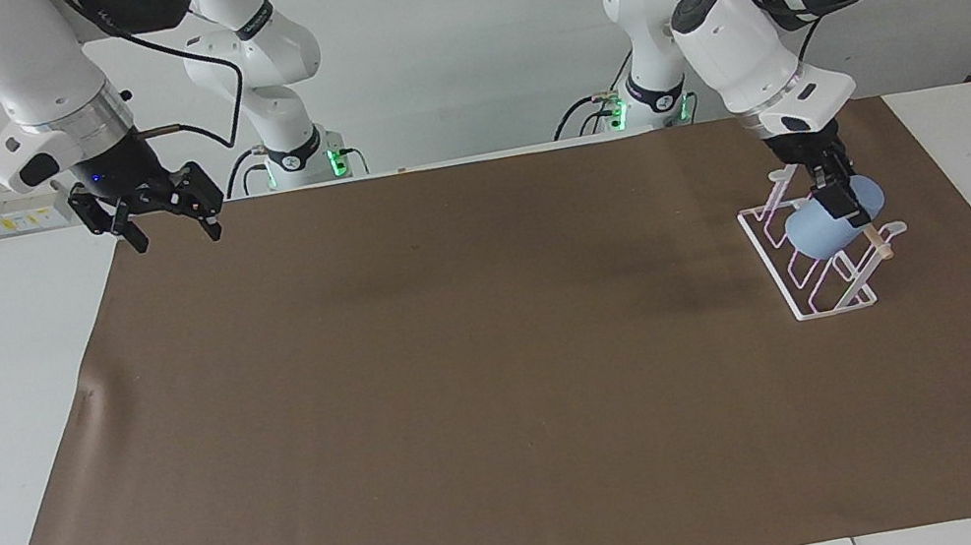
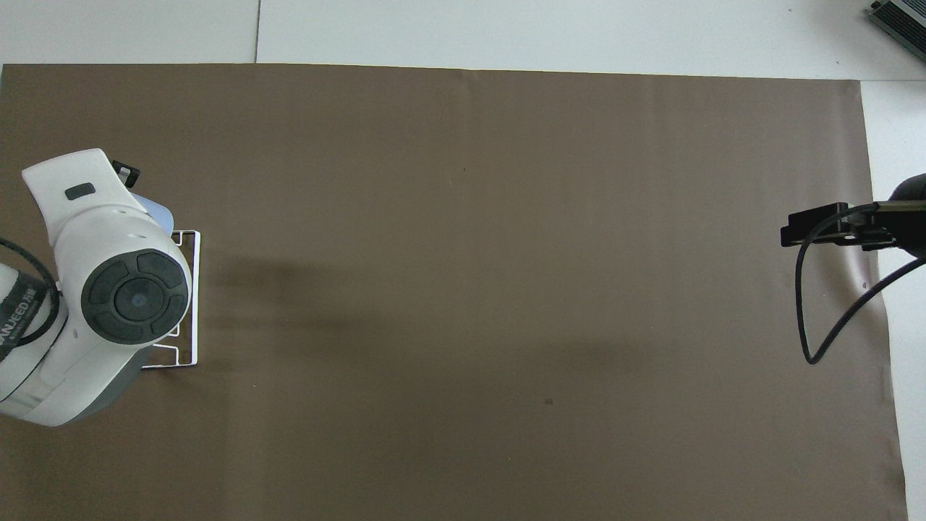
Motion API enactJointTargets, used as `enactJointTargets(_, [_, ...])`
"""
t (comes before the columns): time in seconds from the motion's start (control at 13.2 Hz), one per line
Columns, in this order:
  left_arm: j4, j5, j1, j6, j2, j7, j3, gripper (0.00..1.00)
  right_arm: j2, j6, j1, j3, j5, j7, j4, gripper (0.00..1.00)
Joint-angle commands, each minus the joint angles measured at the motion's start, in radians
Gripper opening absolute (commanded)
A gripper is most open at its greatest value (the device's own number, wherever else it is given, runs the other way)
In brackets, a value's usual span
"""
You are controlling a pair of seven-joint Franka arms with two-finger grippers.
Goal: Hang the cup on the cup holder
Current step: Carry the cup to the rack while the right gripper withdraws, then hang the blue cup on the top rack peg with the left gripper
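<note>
Cup (image 1: 823,230): light blue, held tilted in the left gripper over the slanted prongs of the cup holder, its body hiding most of the wooden dowel; whether it touches a prong is not visible.
Cup holder (image 1: 809,295): white wire rack standing on the brown mat (image 1: 506,389), toward the left arm's end of the table.
Left gripper (image 1: 837,196): over the cup holder – its fingers are clamped on the cup near the rim end.
Right gripper (image 1: 167,231): raised above the mat's corner at the right arm's end – jaws apart, holding nothing; this arm waits.
Overhead view: the left arm covers most of the cup (image 2: 160,215) and the rack (image 2: 189,297).
</note>
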Motion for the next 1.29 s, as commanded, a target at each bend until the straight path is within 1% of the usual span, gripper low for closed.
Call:
enactJointTargets(0.0, [-0.070, 0.056, 0.016, 0.044, -0.022, -0.018, -0.007, 0.00, 0.003, -0.005, -0.017, 0.007, -0.028, 0.023, 0.005, 1.00])
enactJointTargets(0.23, [-0.093, 0.060, 0.045, 0.074, -0.021, -0.053, -0.007, 0.00, 0.000, -0.020, -0.011, 0.006, -0.028, 0.023, 0.005, 1.00])
enactJointTargets(0.3, [-0.112, 0.097, 0.059, 0.091, -0.021, -0.085, -0.007, 0.00, 0.000, -0.026, 0.004, -0.014, -0.028, 0.021, 0.005, 1.00])
enactJointTargets(0.38, [-0.138, 0.130, 0.062, 0.120, -0.022, -0.116, -0.007, 0.00, 0.000, -0.030, 0.056, -0.063, -0.028, 0.021, 0.005, 1.00])
enactJointTargets(0.46, [-0.142, 0.143, 0.074, 0.128, -0.021, -0.135, -0.007, 0.00, 0.002, -0.027, 0.099, -0.121, -0.028, 0.021, 0.005, 1.00])
enactJointTargets(0.53, [-0.143, 0.145, 0.079, 0.131, -0.021, -0.136, -0.009, 0.00, 0.000, -0.022, 0.110, -0.135, -0.028, 0.020, 0.003, 1.00])
enactJointTargets(0.61, [-0.141, 0.143, 0.077, 0.136, -0.019, -0.136, -0.009, 0.03, 0.000, -0.020, 0.103, -0.135, -0.028, 0.020, 0.003, 1.00])
enactJointTargets(0.68, [-0.139, 0.143, 0.077, 0.137, -0.019, -0.135, -0.009, 0.49, 0.000, -0.020, 0.103, -0.134, -0.028, 0.018, 0.003, 1.00])
enactJointTargets(0.76, [-0.138, 0.145, 0.077, 0.133, -0.018, -0.133, -0.009, 0.85, 0.000, -0.025, 0.103, -0.132, -0.028, 0.013, 0.003, 1.00])
enactJointTargets(0.84, [-0.135, 0.145, 0.074, 0.131, -0.018, -0.132, -0.009, 1.00, 0.000, -0.028, 0.101, -0.132, -0.030, 0.012, 0.000, 1.00])
enactJointTargets(0.91, [-0.130, 0.143, 0.070, 0.125, -0.018, -0.127, -0.009, 1.00, -0.003, -0.028, 0.103, -0.132, -0.033, 0.000, -0.002, 1.00])
enactJointTargets(0.99, [-0.129, 0.145, 0.067, 0.122, -0.018, -0.123, -0.009, 1.00, -0.004, -0.025, 0.109, -0.132, -0.065, -0.029, -0.003, 1.00])
enactJointTargets(1.22, [-0.049, 0.143, 0.063, 0.107, 0.019, -0.092, -0.013, 1.00, -0.003, -0.025, 0.113, -0.131, -0.068, -0.040, 0.000, 1.00])
